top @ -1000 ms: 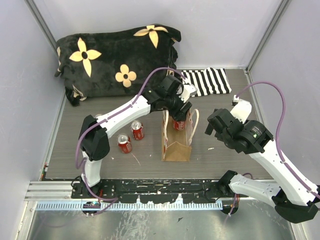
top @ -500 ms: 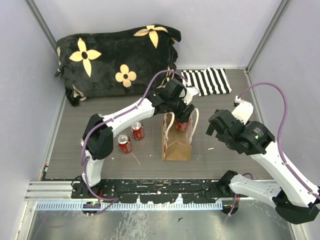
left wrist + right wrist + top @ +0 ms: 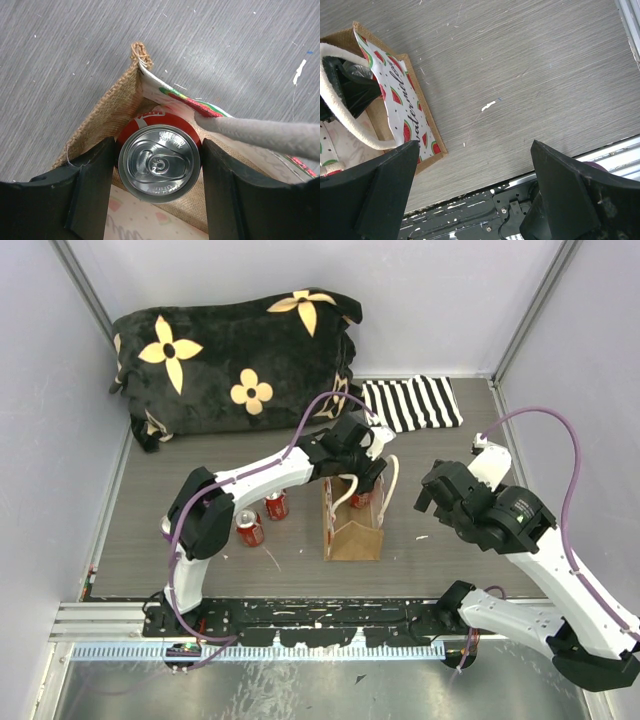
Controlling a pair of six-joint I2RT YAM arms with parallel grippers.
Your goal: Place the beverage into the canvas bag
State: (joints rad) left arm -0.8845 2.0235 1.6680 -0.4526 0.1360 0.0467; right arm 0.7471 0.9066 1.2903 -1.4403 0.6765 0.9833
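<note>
The beverage can (image 3: 159,162), upright, is clamped by its sides between the left gripper's (image 3: 362,483) fingers, inside the far end of the canvas bag (image 3: 352,536). I judge it rigid, smooth and weighty if full, so this sidewall hold suits; the bag looks soft and tippable. The right gripper (image 3: 470,195), fingers spread wide, hangs right of the bag over the grey wood-grain table (image 3: 440,550); white walls (image 3: 600,360) stand close.
</note>
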